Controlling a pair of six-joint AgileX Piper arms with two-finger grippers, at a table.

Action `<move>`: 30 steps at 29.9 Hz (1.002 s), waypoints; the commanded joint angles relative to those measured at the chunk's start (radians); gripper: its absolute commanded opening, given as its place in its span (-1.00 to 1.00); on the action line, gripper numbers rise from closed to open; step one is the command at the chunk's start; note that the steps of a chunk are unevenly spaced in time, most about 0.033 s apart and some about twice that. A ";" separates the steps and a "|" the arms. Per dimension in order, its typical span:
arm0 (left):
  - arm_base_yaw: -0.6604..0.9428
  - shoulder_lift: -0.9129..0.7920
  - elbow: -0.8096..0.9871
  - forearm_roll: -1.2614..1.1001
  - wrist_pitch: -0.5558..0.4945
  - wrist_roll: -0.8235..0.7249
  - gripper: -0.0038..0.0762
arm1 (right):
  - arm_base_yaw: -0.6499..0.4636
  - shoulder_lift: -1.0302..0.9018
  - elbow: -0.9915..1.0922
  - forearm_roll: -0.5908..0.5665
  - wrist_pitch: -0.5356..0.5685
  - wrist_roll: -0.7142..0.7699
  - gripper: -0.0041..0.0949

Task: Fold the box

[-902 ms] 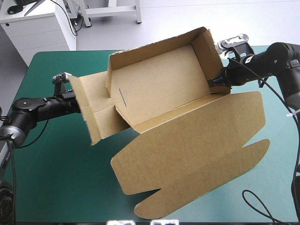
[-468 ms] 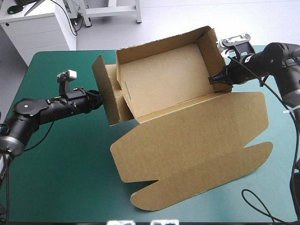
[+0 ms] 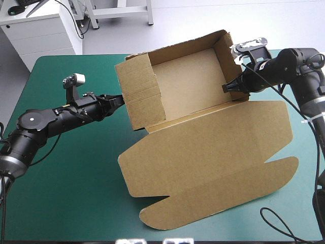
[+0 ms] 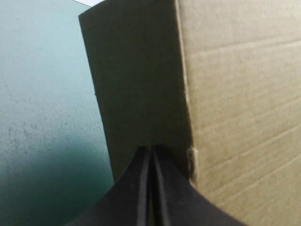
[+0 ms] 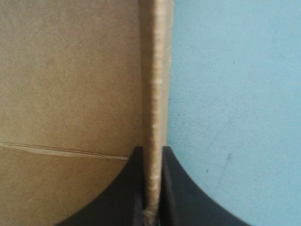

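You see your left gripper (image 3: 120,98), fingers pressed together and empty, touching the folded-in left end flap of the brown box (image 3: 190,79) at mid-tabletop (image 3: 66,173). Your right gripper (image 3: 227,87) clamps its right wall, and the lid (image 3: 213,152) lies flat on the near side.

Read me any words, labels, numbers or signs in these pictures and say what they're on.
None can be read. The box is plain brown board with no print in any view, and the teal-green cover is unmarked.
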 commanded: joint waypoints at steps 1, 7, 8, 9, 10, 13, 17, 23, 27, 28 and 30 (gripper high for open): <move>-0.017 -0.031 -0.030 -0.059 -0.006 0.004 -0.92 | 0.021 -0.037 -0.030 0.017 -0.057 0.016 -0.94; -0.017 -0.031 -0.030 -0.059 -0.003 0.024 -0.92 | 0.068 -0.037 -0.030 -0.051 -0.061 0.057 -0.94; -0.017 -0.031 -0.030 -0.059 -0.008 0.024 -0.92 | 0.073 -0.037 -0.030 -0.051 -0.065 0.059 -0.94; -0.017 -0.031 -0.030 -0.059 -0.008 0.024 -0.92 | 0.078 -0.035 -0.030 -0.051 -0.068 0.062 -0.94; -0.017 -0.031 -0.030 -0.059 -0.008 0.024 -0.91 | 0.078 -0.035 -0.030 -0.048 -0.073 0.062 -0.94; -0.017 -0.031 -0.030 -0.059 0.002 0.024 -0.74 | 0.078 -0.031 -0.030 -0.048 -0.075 0.062 -0.94; -0.017 -0.031 -0.030 -0.079 0.018 0.024 -0.19 | 0.078 -0.030 -0.030 -0.051 -0.073 0.066 -0.94; -0.015 -0.031 -0.030 -0.109 0.054 -0.011 0.25 | 0.078 -0.030 -0.030 -0.054 -0.067 0.066 -0.94; -0.015 -0.031 -0.030 -0.170 0.075 -0.011 0.25 | 0.078 -0.030 -0.030 -0.059 -0.058 0.066 -0.94; -0.015 -0.031 -0.032 -0.181 0.079 -0.011 0.25 | 0.078 -0.030 -0.030 -0.060 -0.057 0.066 -0.94; -0.015 -0.031 -0.032 -0.191 0.083 -0.011 0.25 | 0.078 -0.030 -0.030 -0.060 -0.054 0.066 -0.94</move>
